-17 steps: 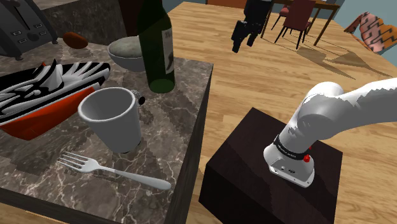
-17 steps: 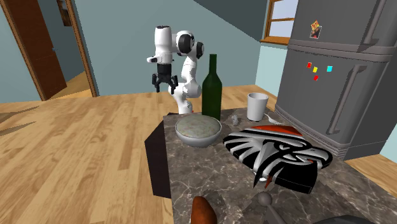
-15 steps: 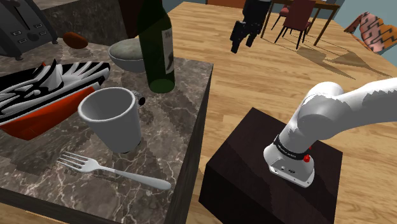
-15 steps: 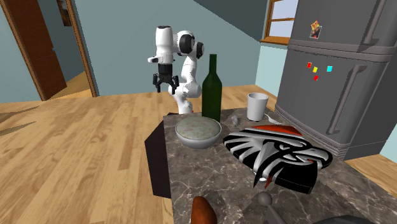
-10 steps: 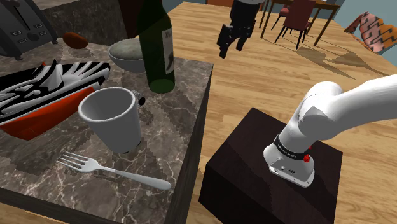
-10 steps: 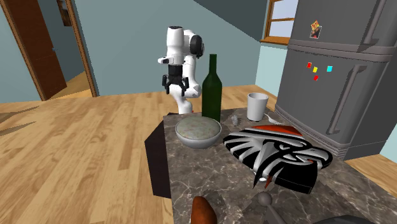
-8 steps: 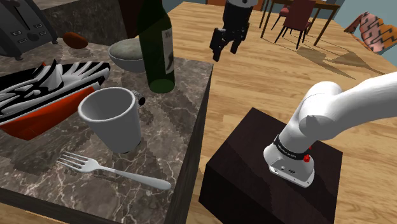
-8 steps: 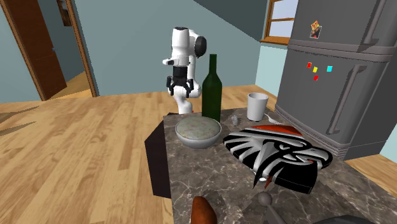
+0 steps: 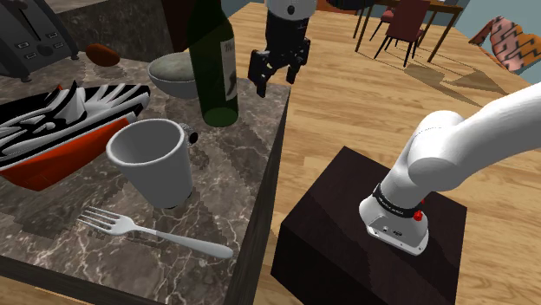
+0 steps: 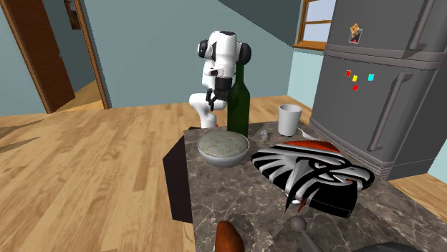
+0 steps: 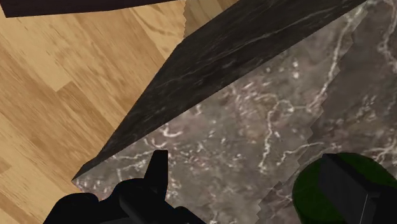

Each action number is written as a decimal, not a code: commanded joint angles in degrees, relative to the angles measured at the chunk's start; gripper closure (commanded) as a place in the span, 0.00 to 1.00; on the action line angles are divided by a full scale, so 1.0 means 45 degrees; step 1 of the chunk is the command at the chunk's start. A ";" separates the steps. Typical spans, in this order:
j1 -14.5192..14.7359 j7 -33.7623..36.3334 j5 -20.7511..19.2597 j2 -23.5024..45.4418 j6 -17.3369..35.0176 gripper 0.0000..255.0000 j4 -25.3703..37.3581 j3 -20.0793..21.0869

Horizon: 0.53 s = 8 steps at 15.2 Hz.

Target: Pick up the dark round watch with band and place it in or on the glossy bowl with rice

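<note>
Dark veined stone counter [image 9: 234, 165] [image 10: 236, 193] [image 11: 254, 127], square-edged, on a wood-plank floor [image 9: 347, 104]; near the corner at the shoulder view's upper right, upright dark green bottle [image 9: 212, 61] [image 10: 238, 100]; just beside it, towards that view's left, grey bowl [image 9: 173, 74] [image 10: 223, 148] with pale filling; nearer the camera, upright white cup [image 9: 152, 160] [image 10: 289, 119], with a small dark round watch [image 9: 192, 135] [image 10: 264, 134] on the stone just beside its rim; in front of the cup, silver fork [image 9: 156, 232] lying flat; along the left, low black, white and red patterned object [image 9: 61, 130] [image 10: 311, 172]; beyond it, reddish-brown lump [image 9: 102, 55] [image 10: 229, 236]
</note>
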 commanded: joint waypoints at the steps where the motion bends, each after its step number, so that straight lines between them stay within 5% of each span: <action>1: 0.0010 0.0765 -0.0011 0.0643 0.0084 0.00 0.0578 0.0656; 8: -0.0197 0.3491 -0.0890 0.3423 0.0259 0.00 0.2994 0.2943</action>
